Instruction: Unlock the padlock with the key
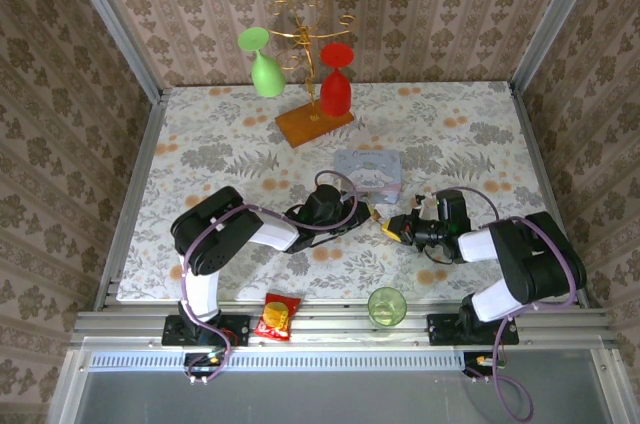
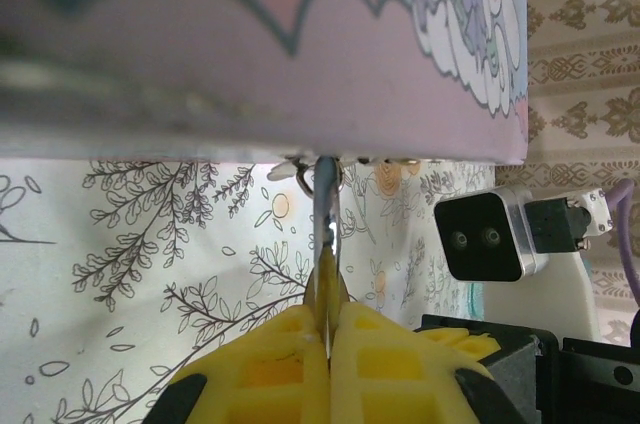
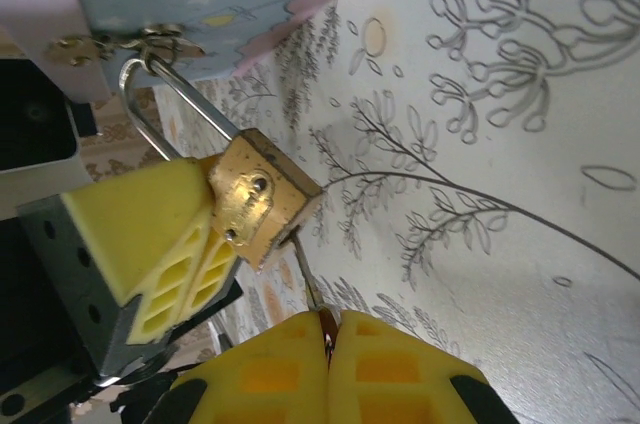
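The brass padlock [image 3: 262, 199] hangs by its silver shackle [image 3: 165, 104] from the hasp of the pale-blue tin [image 1: 368, 174]. My left gripper [image 2: 327, 319] is shut on the padlock [image 2: 328, 289], seen edge-on, with the shackle [image 2: 325, 209] running up to the tin [image 2: 250, 44]. One left finger [image 3: 150, 234] presses on the padlock's side. My right gripper [image 3: 328, 329] is shut on the key [image 3: 312, 284], whose thin blade reaches the padlock's underside. In the top view both grippers meet at the padlock [image 1: 378, 214], just in front of the tin.
A wooden-based rack [image 1: 313, 122] with a green glass [image 1: 265, 69] and a red glass [image 1: 335, 84] stands at the back. A green cup [image 1: 387, 306] and a red snack packet [image 1: 280, 316] lie at the table's near edge [image 1: 330, 302].
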Robot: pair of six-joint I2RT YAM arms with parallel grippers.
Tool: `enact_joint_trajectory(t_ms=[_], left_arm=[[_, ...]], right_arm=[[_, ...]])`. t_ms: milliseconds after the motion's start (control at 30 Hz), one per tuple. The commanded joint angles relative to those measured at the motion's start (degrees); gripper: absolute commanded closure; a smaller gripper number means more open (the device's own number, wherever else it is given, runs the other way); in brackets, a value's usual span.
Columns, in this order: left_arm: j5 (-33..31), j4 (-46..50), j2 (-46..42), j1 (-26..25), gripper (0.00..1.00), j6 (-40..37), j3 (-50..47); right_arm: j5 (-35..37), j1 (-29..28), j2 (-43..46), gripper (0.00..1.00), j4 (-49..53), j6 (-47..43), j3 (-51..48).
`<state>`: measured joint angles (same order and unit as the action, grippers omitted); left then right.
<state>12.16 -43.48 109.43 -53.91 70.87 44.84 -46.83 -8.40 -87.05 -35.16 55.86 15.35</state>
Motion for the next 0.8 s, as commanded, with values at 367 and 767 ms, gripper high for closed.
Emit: enact_joint_trajectory(t_ms=[367,767], left_arm=[[0.1,-7.7,-1.0,0.2,1.0,4.4,-0.7],[0.4,-12.0,-0.7,-0.1,1.0,8.2,-0.6]], right_arm=[[-4.3,2.1,-12.2,1.0,-26.4,10.2,-2.6],[-3.0,2.0,-19.1,1.0,-39.4,16.4,-3.1]])
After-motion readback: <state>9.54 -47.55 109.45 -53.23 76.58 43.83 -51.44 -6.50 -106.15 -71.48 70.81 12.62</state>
